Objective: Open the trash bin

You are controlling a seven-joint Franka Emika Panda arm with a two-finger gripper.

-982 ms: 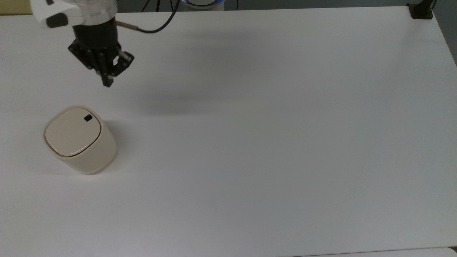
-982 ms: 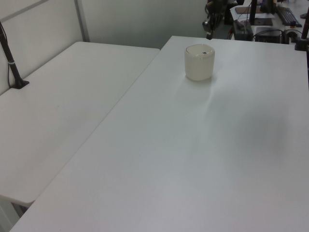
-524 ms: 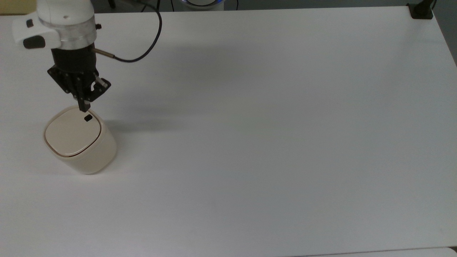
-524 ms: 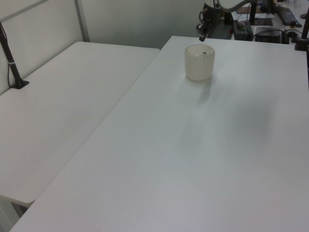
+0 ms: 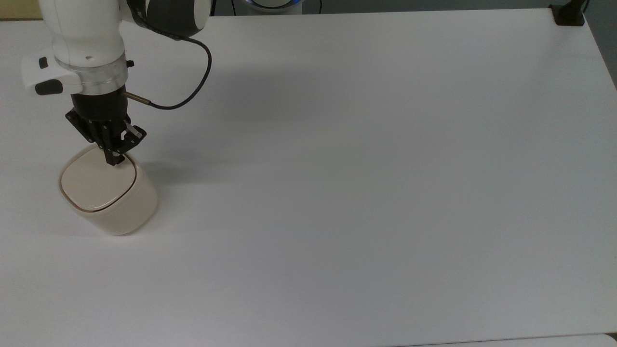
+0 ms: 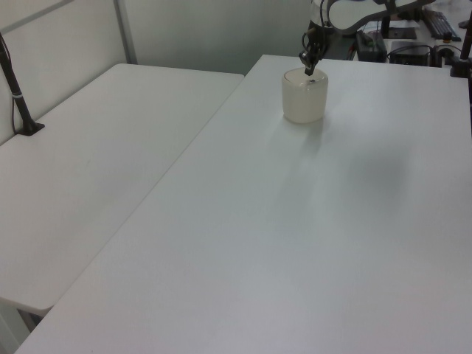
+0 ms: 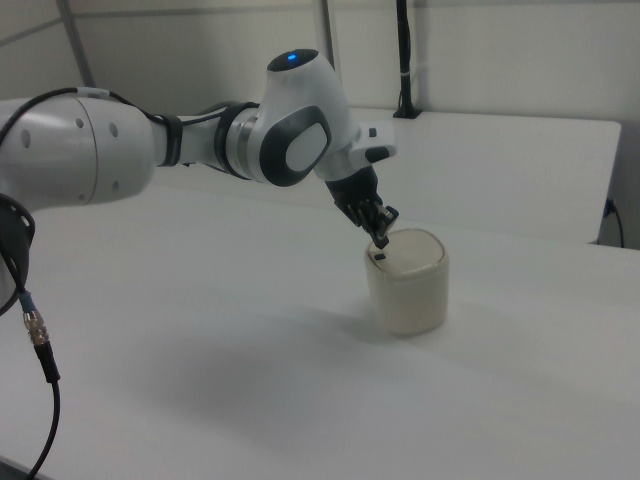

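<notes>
Fingers of the gripper [image 5: 114, 161] are drawn together into a single dark tip, pointing down onto the lid of the trash bin [image 5: 107, 193] at the corner nearest the arm; in the right view the tip [image 7: 380, 241] stands just above the small black button [image 7: 379, 257], and whether it touches cannot be told. Seen in the top view, the bin stands near the top view's left edge of the white table [image 5: 366, 183], with a strip of bare surface between it and that edge and a wide open expanse toward the top view's right and bottom. In the left view the bin [image 6: 304, 97] sits toward the far end of the table, well in from the seam where a second white table [image 6: 96, 169] adjoins on the left view's left. A black clamp [image 5: 569, 14] is fixed at the far corner on the top view's right, well apart from the bin. A black cable [image 5: 193, 91] loops from the wrist above the tabletop. The bin is cream-beige, with a rounded-square body and a flat lid outlined by a thin dark rim line; the lid lies closed and level, and the body stands upright on the table.
</notes>
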